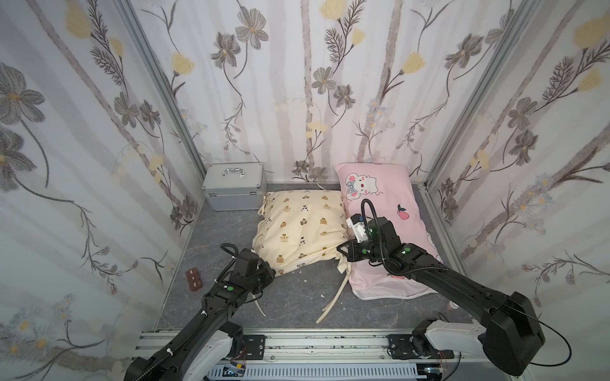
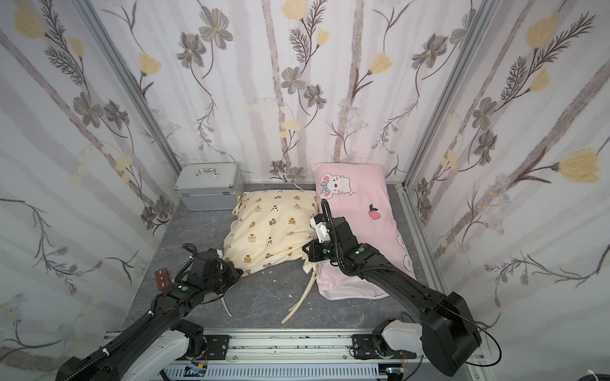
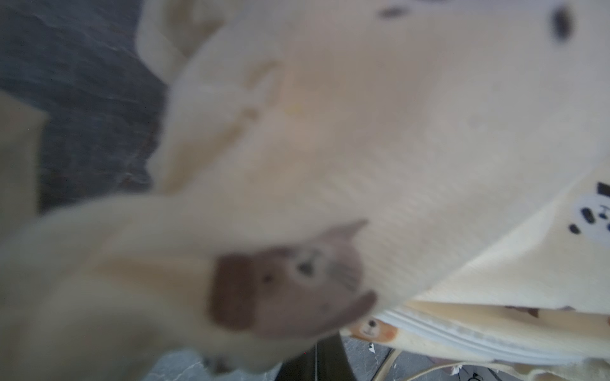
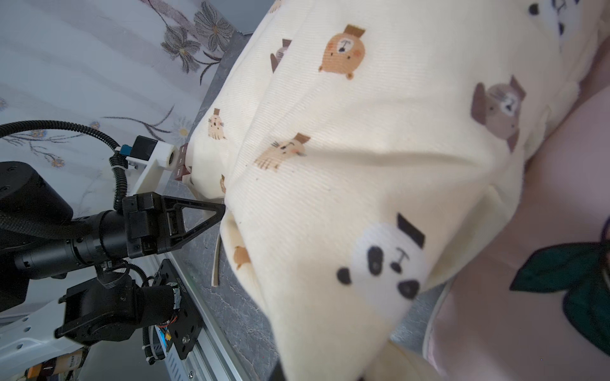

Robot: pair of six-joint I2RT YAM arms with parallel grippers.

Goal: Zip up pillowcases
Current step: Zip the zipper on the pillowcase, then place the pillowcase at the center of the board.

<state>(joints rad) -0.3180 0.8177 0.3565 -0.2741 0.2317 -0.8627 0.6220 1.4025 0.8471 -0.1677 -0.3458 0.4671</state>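
The cream pillowcase (image 1: 300, 227) (image 2: 274, 227) with bear prints lies mid-floor, its long ties (image 1: 333, 297) trailing toward the front. The pink pillowcase (image 1: 396, 204) (image 2: 369, 198) lies beside it on the right, under my right arm. My left gripper (image 1: 271, 273) (image 2: 239, 273) is shut on the cream pillowcase's near-left corner; the right wrist view shows its tips (image 4: 222, 209) pinched at the cloth edge. My right gripper (image 1: 340, 249) (image 2: 305, 248) is shut on the near-right corner, which is lifted. Cream cloth (image 3: 363, 132) (image 4: 363, 148) covers both wrist views and hides nearly all of the right wrist's own jaws.
A silver metal case (image 1: 234, 186) stands at the back left against the wall. A small brown block (image 1: 194, 278) lies on the grey floor left of my left arm. Flowered walls close three sides, and an aluminium rail (image 1: 313, 343) runs along the front.
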